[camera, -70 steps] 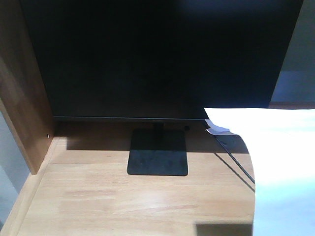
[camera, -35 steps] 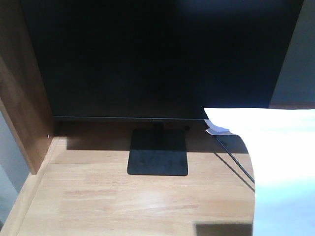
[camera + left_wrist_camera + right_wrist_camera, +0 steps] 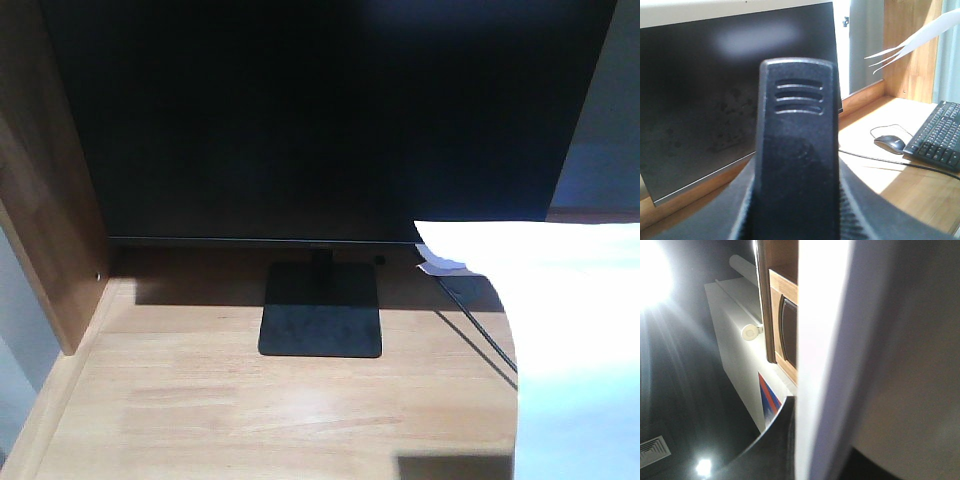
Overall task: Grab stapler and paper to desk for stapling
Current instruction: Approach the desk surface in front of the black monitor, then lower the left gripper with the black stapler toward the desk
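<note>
Stapler (image 3: 797,145) is clamped in left gripper (image 3: 797,217), long axis pointing straight ahead; right gripper's hold on edge-on paper (image 3: 880,365) cannot be told.

Hard sunlight washes the front of the desk (image 3: 250,400); the monitor (image 3: 320,120) stays near black and casts a sharp shadow along the back edge. The paper (image 3: 570,330) is blown out white. A ceiling lamp (image 3: 650,275) flares in the right wrist view, and the paper looms soft, out of focus.
</note>
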You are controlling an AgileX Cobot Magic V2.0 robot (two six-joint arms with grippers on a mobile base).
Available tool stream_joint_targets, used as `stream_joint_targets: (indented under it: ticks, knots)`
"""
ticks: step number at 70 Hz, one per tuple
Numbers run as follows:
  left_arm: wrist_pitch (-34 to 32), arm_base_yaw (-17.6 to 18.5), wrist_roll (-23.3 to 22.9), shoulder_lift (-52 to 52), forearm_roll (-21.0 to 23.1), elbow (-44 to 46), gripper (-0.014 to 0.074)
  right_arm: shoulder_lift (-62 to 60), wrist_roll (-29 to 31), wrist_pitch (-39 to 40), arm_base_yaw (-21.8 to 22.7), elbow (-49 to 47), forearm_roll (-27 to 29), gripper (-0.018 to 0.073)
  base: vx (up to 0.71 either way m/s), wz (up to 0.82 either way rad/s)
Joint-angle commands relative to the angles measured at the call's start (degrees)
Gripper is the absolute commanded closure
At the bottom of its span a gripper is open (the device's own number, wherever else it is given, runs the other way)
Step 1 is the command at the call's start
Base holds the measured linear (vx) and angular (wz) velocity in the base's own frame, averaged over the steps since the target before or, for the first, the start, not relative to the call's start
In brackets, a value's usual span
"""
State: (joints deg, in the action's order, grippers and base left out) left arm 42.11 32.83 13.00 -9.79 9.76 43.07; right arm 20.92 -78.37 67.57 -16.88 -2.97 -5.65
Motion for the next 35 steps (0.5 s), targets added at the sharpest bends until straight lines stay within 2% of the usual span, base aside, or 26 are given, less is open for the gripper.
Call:
stream_joint_targets:
  ticks: [1, 16, 24, 35]
  knots:
    - [-6.54, 0.51, -0.08, -0.85, 0.8, 1.64, 0.0602, 0.39, 0.54, 3.52, 0.41, -1.4, -0.42, 0.0562, 0.0, 0.0]
    - [-6.64, 0.51, -0.12, -0.85, 0.79, 1.64, 0.0603, 0.39, 0.54, 3.52, 0.41, -1.4, -0.42, 0.0562, 0.0, 0.0]
    - [-7.23, 0.51, -0.1, -1.14, -0.62, 1.64, 0.0603, 0.39, 0.54, 3.52, 0.41, -1.4, -0.42, 0.0562, 0.0, 0.0]
    - [-8.8, 0.46, -0.07, -5.37, -1.64, 1.64, 0.0603, 0.39, 0.54, 3.52, 0.41, -1.4, -0.42, 0.0562, 0.0, 0.0]
